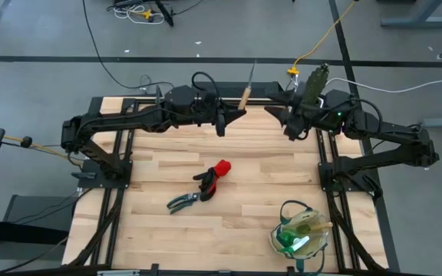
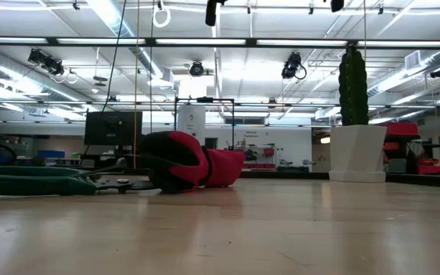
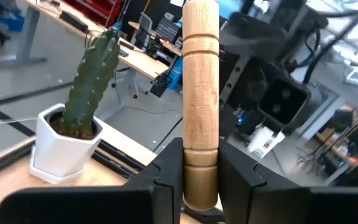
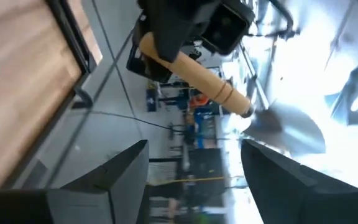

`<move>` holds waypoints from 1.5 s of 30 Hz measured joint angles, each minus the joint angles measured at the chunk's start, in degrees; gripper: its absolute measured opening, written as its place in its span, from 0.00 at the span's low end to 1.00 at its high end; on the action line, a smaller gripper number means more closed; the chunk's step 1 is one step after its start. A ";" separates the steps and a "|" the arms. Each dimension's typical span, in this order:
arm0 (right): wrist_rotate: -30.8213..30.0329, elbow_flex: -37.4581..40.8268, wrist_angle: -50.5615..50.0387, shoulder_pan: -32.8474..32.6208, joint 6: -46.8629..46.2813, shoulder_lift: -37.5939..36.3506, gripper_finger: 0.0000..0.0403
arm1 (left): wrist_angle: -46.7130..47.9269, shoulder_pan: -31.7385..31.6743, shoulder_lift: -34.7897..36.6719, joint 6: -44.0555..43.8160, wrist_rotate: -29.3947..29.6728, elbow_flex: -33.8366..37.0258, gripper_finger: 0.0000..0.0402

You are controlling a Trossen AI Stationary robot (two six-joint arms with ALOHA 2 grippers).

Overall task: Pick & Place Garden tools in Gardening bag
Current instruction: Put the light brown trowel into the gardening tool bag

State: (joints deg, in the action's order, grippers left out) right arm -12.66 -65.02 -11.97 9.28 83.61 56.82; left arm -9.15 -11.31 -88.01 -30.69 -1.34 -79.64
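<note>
My left gripper [image 1: 232, 115] hangs high over the table's far edge, shut on a trowel with a wooden handle [image 3: 201, 93]; its metal blade [image 4: 284, 127] is at the upper end. My right gripper [image 4: 194, 180] stands open a short way to the trowel's right, facing it, with nothing between its fingers. Red-and-black gloves [image 1: 215, 176] and dark-handled pruners [image 1: 183, 202] lie flat mid-table. The beige gardening bag [image 1: 301, 236] stands on its base near the right front corner, with a green-and-white spray bottle [image 1: 294, 239] lying inside. My left gripper pinches the lower end of the trowel's wooden handle [image 3: 201, 171], the end away from the blade, between its two fingers [image 3: 166, 180]. The fingers come level from the table's left and lie across the handle. The trowel stands roughly upright, lifted clear of the table.
A green cactus [image 2: 352, 84] in a white hexagonal pot [image 2: 357, 153] stands at the far edge, just behind my right gripper. The black frame rails [image 1: 324, 165] run along both sides. Bare wood lies between the gloves and the bag.
</note>
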 joint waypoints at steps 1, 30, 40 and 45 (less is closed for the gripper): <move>0.00 -0.01 0.00 0.00 2.08 0.00 0.64 | 0.02 -0.15 0.00 -1.11 -0.09 0.00 0.19; -1.27 -0.08 4.46 -0.02 24.54 6.79 0.64 | -8.07 -0.16 -5.97 -21.69 -4.07 -0.07 0.19; -1.34 -0.06 7.29 -0.01 24.71 9.92 0.60 | -8.00 -0.09 -5.97 -22.46 -4.63 -0.07 0.19; -2.22 -0.07 7.41 -0.02 24.89 10.14 0.51 | -7.87 -0.11 -5.97 -22.28 -4.60 -0.04 0.19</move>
State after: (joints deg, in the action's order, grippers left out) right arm -14.87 -65.09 -4.55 9.26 108.51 66.96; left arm -17.02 -11.42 -93.97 -52.97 -5.94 -79.68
